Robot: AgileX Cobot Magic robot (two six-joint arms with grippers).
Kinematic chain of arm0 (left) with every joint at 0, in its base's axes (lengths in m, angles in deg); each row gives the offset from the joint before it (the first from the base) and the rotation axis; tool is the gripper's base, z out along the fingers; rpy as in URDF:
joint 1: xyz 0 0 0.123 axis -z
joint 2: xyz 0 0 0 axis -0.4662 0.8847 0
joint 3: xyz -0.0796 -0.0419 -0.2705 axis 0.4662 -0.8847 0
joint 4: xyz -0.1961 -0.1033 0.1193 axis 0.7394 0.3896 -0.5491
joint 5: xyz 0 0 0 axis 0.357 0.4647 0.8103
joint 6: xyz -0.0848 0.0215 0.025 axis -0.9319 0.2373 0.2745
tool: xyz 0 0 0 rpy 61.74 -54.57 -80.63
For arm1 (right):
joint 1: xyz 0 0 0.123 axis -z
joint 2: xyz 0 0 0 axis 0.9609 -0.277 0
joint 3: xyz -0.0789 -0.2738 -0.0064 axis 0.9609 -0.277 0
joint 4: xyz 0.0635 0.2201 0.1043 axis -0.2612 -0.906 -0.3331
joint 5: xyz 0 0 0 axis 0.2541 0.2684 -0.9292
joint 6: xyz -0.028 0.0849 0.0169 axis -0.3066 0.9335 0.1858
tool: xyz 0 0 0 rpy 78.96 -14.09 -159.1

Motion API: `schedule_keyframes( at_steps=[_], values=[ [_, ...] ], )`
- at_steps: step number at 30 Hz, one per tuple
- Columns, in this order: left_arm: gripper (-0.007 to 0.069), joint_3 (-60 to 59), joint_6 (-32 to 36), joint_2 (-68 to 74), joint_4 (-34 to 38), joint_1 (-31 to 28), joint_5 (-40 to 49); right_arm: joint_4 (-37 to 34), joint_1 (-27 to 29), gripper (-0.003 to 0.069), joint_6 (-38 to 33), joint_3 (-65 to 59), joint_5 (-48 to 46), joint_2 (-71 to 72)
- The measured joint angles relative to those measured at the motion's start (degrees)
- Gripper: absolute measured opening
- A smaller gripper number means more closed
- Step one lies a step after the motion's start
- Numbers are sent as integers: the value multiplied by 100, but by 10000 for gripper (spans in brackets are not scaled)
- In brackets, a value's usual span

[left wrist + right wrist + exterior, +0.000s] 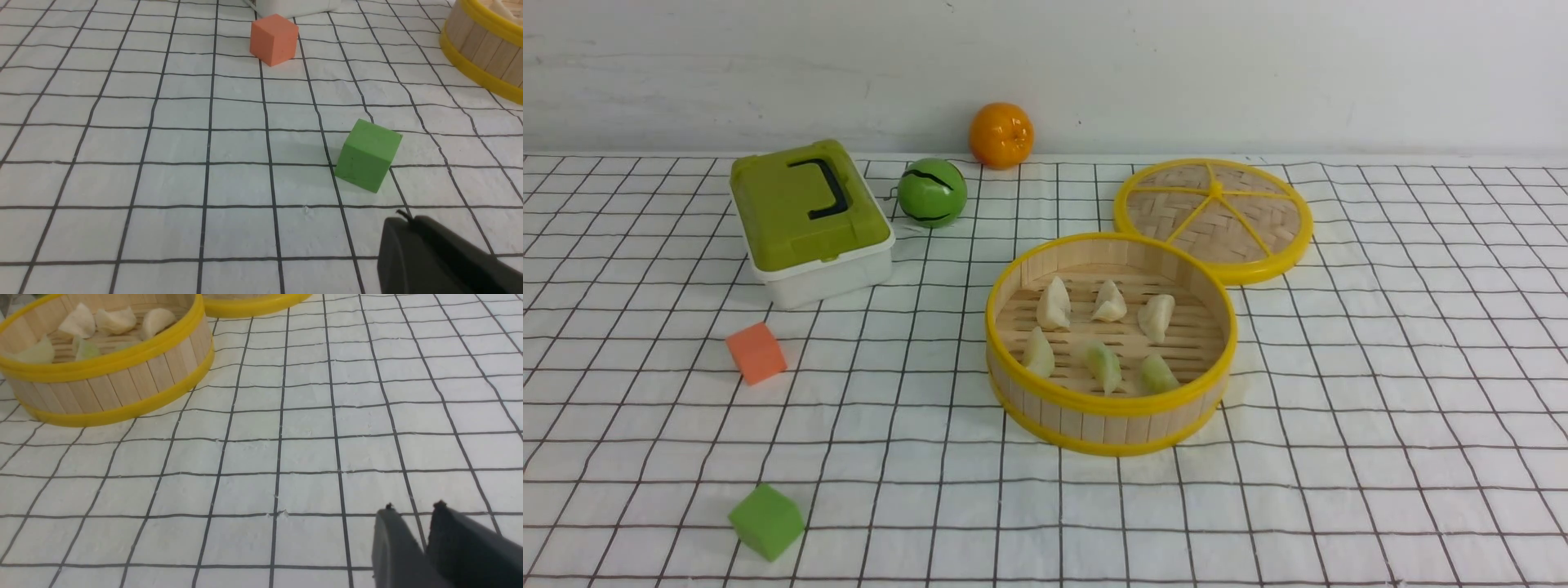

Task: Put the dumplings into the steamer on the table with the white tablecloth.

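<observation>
The steamer [1094, 420], a bamboo-slat basket with yellow rims, stands on the table draped in the white tablecloth [1380, 408]. Several pale dumplings [1109, 302] lie on its slatted floor, some tinged green. No arm shows in the front view. In the left wrist view my left gripper [402, 216] is shut and empty, low over the cloth, with the steamer [482, 53] far off. In the right wrist view my right gripper [412, 508] is open by a narrow gap with only cloth showing between the fingers. It is well away from the steamer [118, 386] and the dumplings [115, 320].
The flat woven lid [1214, 216] lies behind the steamer. To the left are a green-lidded white box [809, 216], a green ball [932, 193], an orange [1001, 135], an orange cube [756, 352] and a green cube [766, 521]. The green cube [367, 155] sits just ahead of my left gripper.
</observation>
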Motion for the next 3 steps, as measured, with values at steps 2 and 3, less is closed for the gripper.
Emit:
schedule_keyframes(
  at_steps=[2, 3],
  values=[
    [-6, 0, -2, 0, 0, 0, 0, 0, 0, 136, 0, 0, 0, 0],
    [-5, 0, -7, 0, 0, 0, 0, 0, 0, 136, 0, 0, 0, 0]
  ],
)
